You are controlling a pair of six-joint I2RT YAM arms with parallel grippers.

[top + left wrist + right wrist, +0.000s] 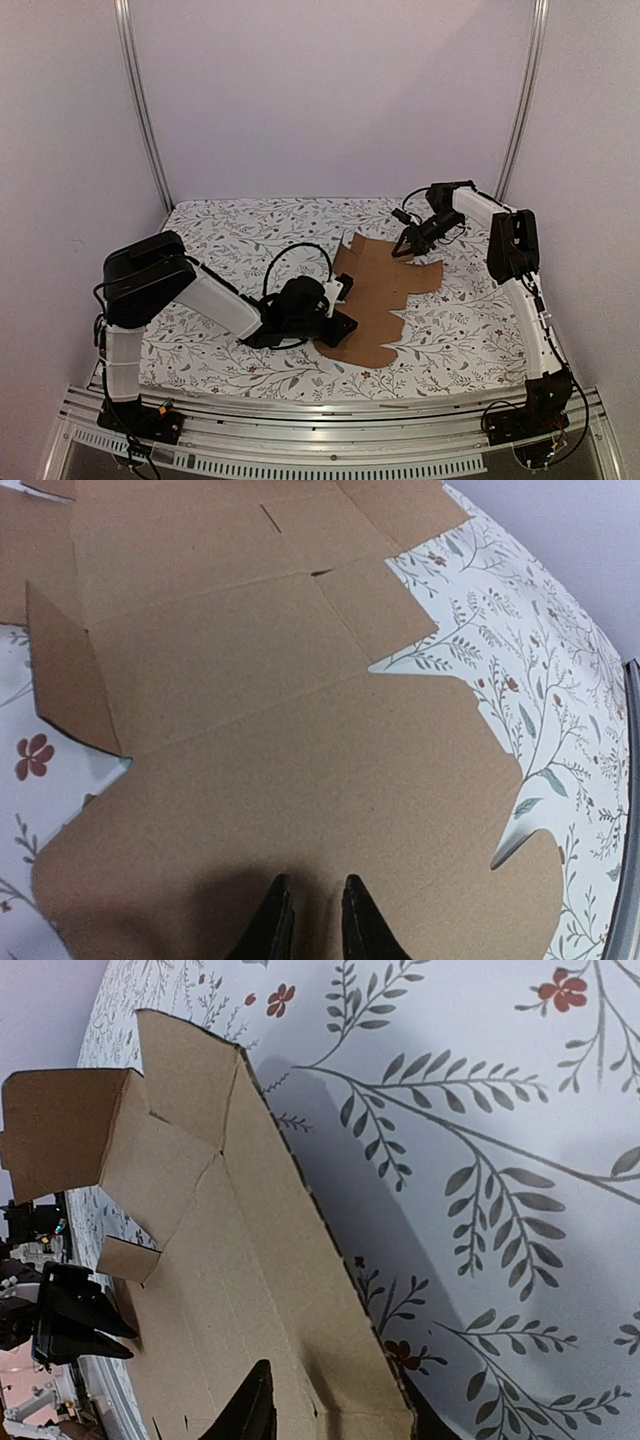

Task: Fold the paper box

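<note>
The paper box is a plain brown cardboard sheet with creased panels, lying mostly flat on the floral cloth in the middle. My left gripper rests over its near-left panel. In the left wrist view the tips of this gripper stand a narrow gap apart above the paper box, with nothing between them. My right gripper is at the sheet's far right edge. It straddles that raised edge of the paper box, one finger on top and the other below, still apart. One small flap stands up.
A floral cloth covers the table. Two metal posts rise at the back corners in front of plain walls. A metal rail runs along the near edge, where both arm bases are bolted.
</note>
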